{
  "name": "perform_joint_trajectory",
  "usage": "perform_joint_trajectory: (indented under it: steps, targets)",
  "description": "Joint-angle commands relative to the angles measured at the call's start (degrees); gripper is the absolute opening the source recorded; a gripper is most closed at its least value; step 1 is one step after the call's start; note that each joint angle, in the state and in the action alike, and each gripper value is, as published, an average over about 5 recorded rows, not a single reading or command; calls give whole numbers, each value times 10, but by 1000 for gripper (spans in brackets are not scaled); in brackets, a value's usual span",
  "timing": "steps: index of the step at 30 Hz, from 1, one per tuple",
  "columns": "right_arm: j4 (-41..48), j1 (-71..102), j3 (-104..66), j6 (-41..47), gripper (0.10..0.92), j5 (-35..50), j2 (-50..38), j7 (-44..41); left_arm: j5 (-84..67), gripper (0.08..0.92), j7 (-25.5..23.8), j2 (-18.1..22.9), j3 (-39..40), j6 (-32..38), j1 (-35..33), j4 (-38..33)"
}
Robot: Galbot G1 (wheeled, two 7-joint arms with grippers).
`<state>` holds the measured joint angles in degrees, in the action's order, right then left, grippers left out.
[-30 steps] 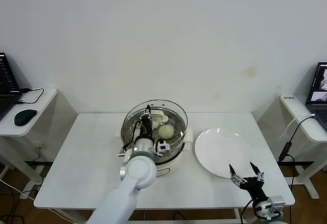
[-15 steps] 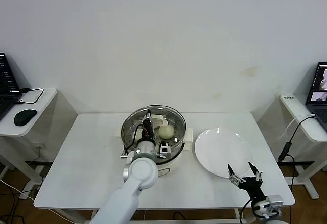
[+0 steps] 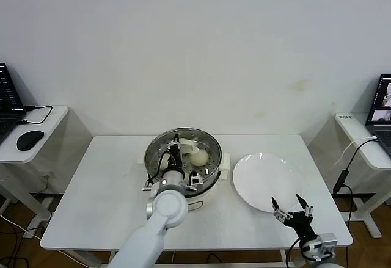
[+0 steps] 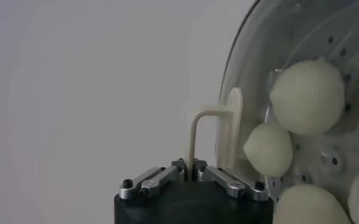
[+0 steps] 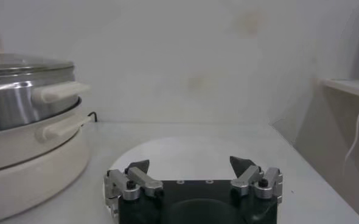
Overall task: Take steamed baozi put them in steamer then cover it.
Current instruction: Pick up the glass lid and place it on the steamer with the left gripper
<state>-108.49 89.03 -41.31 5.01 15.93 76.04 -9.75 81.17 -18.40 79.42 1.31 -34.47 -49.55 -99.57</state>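
The steamer [image 3: 208,176], a shiny steel pot on a cream base, stands mid-table. The cover [image 3: 204,141], a clear glass lid, lies on its rim. My left gripper [image 3: 176,144] is above the pot, shut on the cover's cream handle [image 4: 215,129]. Steamed baozi [image 3: 198,157] show through the glass. In the left wrist view four pale buns [image 4: 307,96] [image 4: 268,149] [image 4: 307,208] rest on the perforated tray. My right gripper [image 3: 293,209] hangs open at the table's front right, just past the plate's near edge, nothing between its fingers [image 5: 140,166].
An empty white plate [image 3: 266,182] lies right of the steamer. The steamer's cream side handles [image 5: 58,92] stick out toward the plate. A side table with a mouse [image 3: 29,140] stands at left, another with a laptop and cable [image 3: 351,152] at right.
The cover, held tilted and higher over the pot a second ago, has come down level onto the steamer's rim with my left gripper still on its handle. The right arm barely shifted.
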Motion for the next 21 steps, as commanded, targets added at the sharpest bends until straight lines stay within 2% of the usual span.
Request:
perform_joint_trajectory:
  steps: [1,21]
  targets:
    - [-1,0,0,0,823,0,0,0,3,144,2,3,-1,0,-3,5]
    - [-5,7,0,-2,823,-5,7,-2,2,144,30,4,-5,35,-24,5]
